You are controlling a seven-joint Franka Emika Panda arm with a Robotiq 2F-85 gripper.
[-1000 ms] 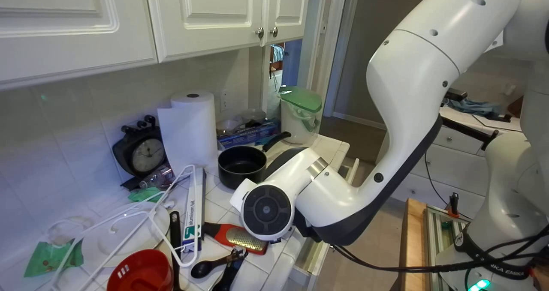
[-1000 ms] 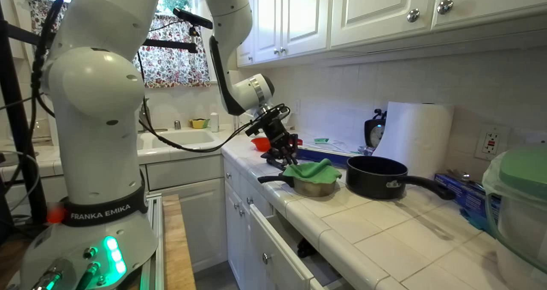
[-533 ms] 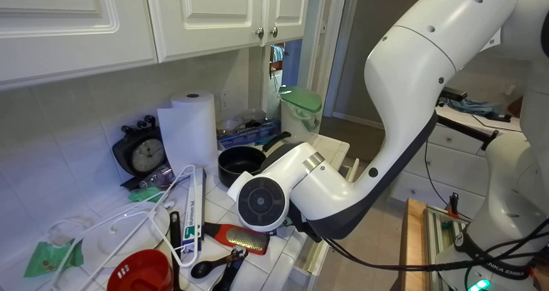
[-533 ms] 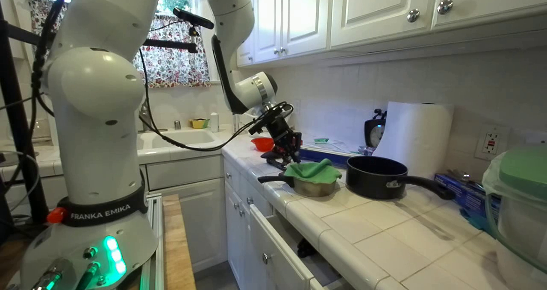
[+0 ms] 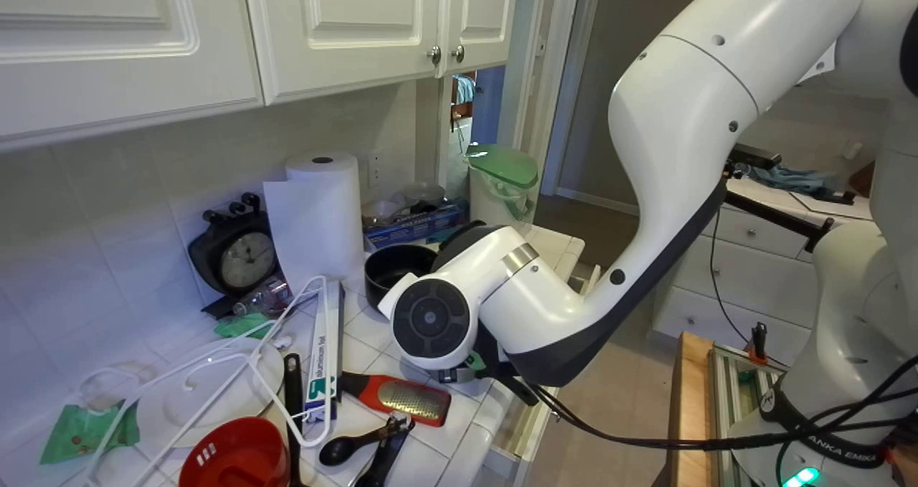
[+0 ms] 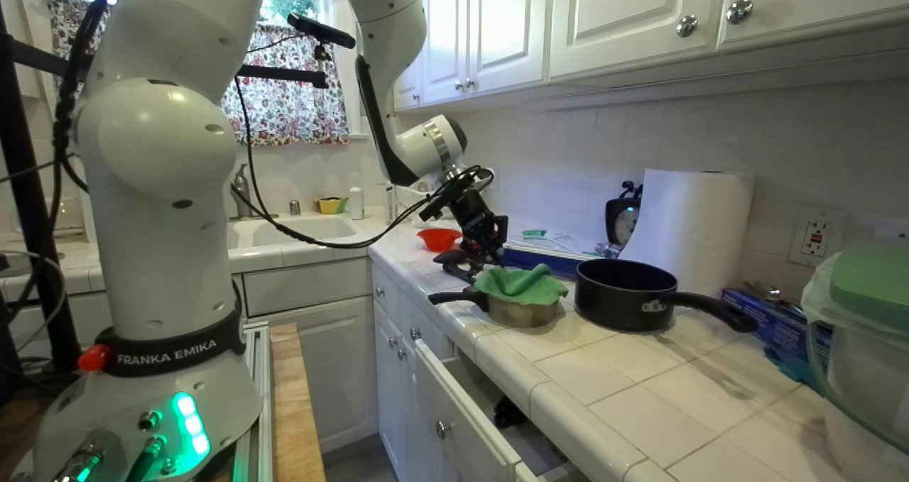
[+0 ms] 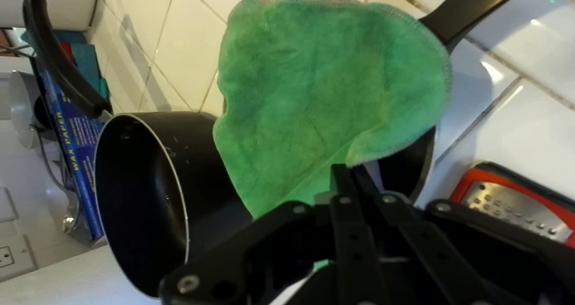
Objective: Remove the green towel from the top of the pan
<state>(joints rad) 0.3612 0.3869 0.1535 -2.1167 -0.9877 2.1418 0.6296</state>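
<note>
The green towel (image 6: 522,285) lies over the top of a small pan (image 6: 525,314) near the counter's front edge. In the wrist view the green towel (image 7: 332,85) covers most of the pan, and a dark strip of the pan's inside (image 7: 406,168) shows beside it. My gripper (image 6: 501,262) is at the towel's edge on the sink side. In the wrist view my gripper (image 7: 352,166) has its fingertips together at a folded corner of the towel, which appears pinched between them. In an exterior view the arm (image 5: 430,318) hides most of the pan, towel and gripper.
A black pot (image 6: 625,294) stands close beside the pan on the wall side. A red grater (image 5: 409,397), a foil box (image 5: 326,351), white hangers (image 5: 258,358) and a red bowl (image 5: 237,455) lie toward the sink. An open drawer (image 6: 461,425) juts out below.
My gripper has moved slightly up and toward the wall. The towel's near-gripper edge has shifted very slightly the same way. The pan has not moved.
</note>
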